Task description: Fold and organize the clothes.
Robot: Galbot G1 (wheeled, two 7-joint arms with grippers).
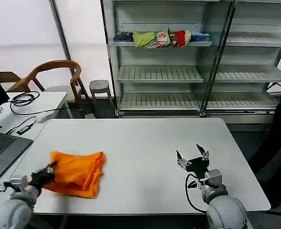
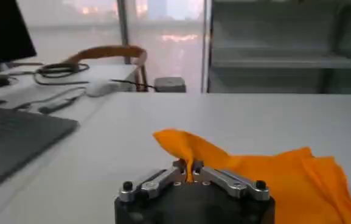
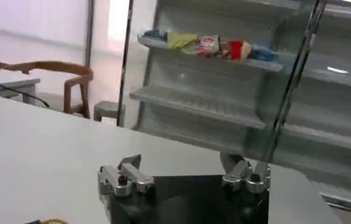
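Orange cloth is pinched between the closed fingers of your left claw (image 2: 189, 170), which grips one raised edge of the T-shirt (image 1: 78, 172) at its left side; the rest of the garment lies crumpled and partly folded on the white worktop (image 1: 140, 152) near its front left corner. Your right claw (image 1: 192, 155) sits well apart over the front right of the worktop, fingers spread wide and holding nothing. Beyond the worktop you have a metal shelf rack (image 1: 159, 71), with small multicoloured folded garments (image 1: 161, 38) on an upper shelf.
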